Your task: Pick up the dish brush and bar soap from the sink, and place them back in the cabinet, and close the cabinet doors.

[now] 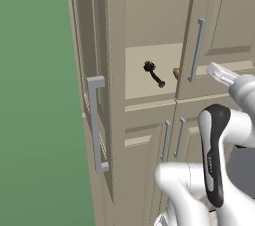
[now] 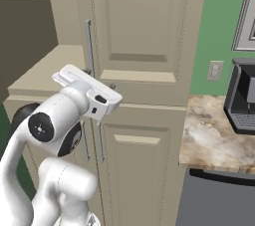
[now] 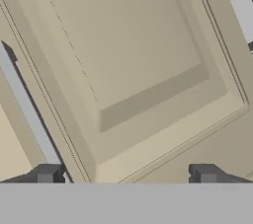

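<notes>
The tall beige cabinet (image 1: 115, 95) stands with the left door swung out and the right door shut. On its middle shelf lies the black dish brush (image 1: 153, 73). To its right the pinkish bar soap (image 1: 176, 72) peeks out, half hidden by the right cabinet door (image 1: 219, 16). The left door (image 1: 89, 60) is seen edge-on, and its bar handle (image 1: 94, 120) faces me. My gripper (image 3: 126, 174) is open and empty, close against the right door's raised panel (image 3: 123, 55), just right of that door's grey handle (image 3: 27, 114). The hand (image 2: 87, 86) sits level with the handle's lower end (image 2: 91, 65). The sink is out of view.
A marble counter (image 2: 214, 125) with a dark coffee machine (image 2: 244, 100) lies right of the cabinet, with a wall outlet (image 2: 215, 70) above it. Lower cabinet doors with short grey handles (image 1: 167, 140) sit under the shelf. A green wall (image 1: 35, 95) runs along the left.
</notes>
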Motion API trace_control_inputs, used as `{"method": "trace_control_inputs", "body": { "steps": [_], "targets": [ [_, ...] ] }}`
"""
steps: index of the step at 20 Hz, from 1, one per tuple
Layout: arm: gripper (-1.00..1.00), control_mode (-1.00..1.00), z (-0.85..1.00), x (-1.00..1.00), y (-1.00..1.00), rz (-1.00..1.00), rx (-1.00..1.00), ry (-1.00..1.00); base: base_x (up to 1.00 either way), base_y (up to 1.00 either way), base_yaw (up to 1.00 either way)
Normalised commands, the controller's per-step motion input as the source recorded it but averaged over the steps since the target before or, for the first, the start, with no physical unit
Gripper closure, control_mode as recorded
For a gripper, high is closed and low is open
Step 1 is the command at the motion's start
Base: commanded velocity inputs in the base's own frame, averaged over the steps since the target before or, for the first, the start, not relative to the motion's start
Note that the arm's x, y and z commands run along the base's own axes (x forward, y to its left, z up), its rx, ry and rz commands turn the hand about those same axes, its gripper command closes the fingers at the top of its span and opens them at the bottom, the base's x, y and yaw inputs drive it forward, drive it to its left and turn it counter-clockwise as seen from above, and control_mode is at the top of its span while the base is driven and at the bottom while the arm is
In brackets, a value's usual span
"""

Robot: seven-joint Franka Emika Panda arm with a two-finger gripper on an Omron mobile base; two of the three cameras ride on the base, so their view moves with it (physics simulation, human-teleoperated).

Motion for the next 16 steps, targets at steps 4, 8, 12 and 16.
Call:
{"method": "trace_control_inputs", "body": {
  "steps": [4, 8, 12, 16],
  "targets": [
    [-1.0, -1.0, 0.0, -0.18, 0.0, 0.0, -0.06, 0.01, 0.0, 0.0, 0.0],
    [-1.0, -1.0, 0.0, -0.2, 0.0, 0.0, -0.06, 0.0, 0.0, 0.0, 0.0],
    [-1.0, -1.0, 0.0, -0.25, 0.01, 0.0, -0.08, 0.0, 0.0, 0.0, 0.0],
    [-1.0, -1.0, -0.03, -0.27, 0.03, 0.0, -0.1, -0.02, 0.0, 0.0, 0.0]
  ]
}}
